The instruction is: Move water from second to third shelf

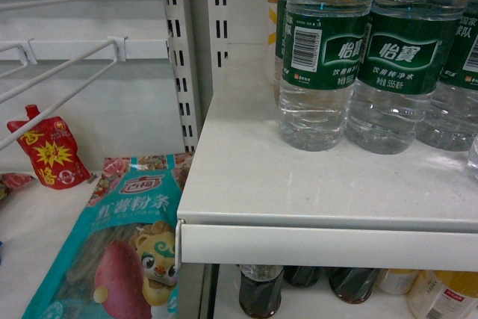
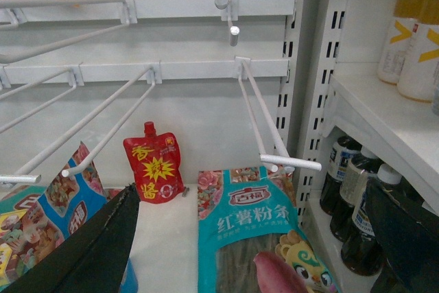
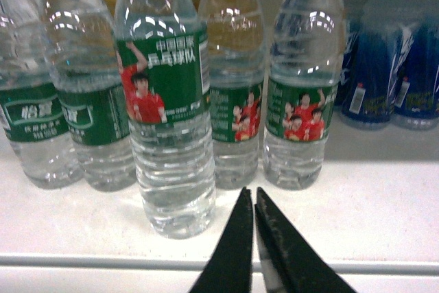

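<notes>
Right fingers nearly closed, empty, just before the nearest water bottle; left fingers wide apart, empty.

A shop, by every sign: a retail aisle with white metal shelving. The shelf hangs on slotted uprights and carries rows of identical water bottles with green labels and barcodes. Below it stand dark drink bottles. In the neighbouring bay, wire display hooks jut from rails on the back panel, above packaged goods: a teal snack bag and a red spouted pouch. Blue bottles stand beside the water, and yellow drinks stand behind it.
</notes>
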### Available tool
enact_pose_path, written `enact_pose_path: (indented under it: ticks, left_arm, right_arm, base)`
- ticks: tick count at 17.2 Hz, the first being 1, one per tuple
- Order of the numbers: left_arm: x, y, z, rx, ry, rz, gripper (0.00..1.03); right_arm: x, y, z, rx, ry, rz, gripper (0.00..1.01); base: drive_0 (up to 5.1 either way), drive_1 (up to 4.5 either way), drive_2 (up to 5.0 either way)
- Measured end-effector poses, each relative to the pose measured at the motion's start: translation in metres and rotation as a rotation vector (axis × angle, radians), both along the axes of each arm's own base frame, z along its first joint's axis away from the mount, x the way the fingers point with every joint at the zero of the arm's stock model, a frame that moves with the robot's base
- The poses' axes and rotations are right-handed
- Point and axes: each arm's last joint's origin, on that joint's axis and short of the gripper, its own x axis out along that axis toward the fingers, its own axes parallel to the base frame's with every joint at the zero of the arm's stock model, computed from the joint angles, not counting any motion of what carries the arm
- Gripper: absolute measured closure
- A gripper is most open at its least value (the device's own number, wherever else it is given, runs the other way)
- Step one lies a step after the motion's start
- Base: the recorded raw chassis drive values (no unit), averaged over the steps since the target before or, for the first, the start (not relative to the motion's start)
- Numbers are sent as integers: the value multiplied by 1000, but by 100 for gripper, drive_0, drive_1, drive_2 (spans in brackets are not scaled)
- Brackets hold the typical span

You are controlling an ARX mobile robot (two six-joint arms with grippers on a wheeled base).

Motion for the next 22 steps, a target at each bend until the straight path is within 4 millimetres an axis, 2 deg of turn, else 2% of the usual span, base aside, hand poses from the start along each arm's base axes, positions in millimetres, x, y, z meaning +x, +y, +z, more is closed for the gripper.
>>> enact_pose_path:
  ticks: [1, 14, 16, 22]
  left_arm:
    - [0, 0, 0, 0, 0, 0, 5]
    - [0, 0, 0, 0, 0, 0, 5]
    - [0, 0, 0, 0, 0, 1, 5]
    - [0, 0, 0, 0, 0, 0, 5]
  right_arm:
    - [0, 0, -7, -4, 2, 0, 100]
    - [-1, 0, -32, -4, -11, 0, 99]
    - [-1, 0, -42, -4, -10, -1, 99]
    - [-1, 0, -41, -4, -19, -3, 99]
  base:
    - [0, 0, 0]
    - [0, 0, 0]
    - [0, 0, 0]
    - [0, 0, 0]
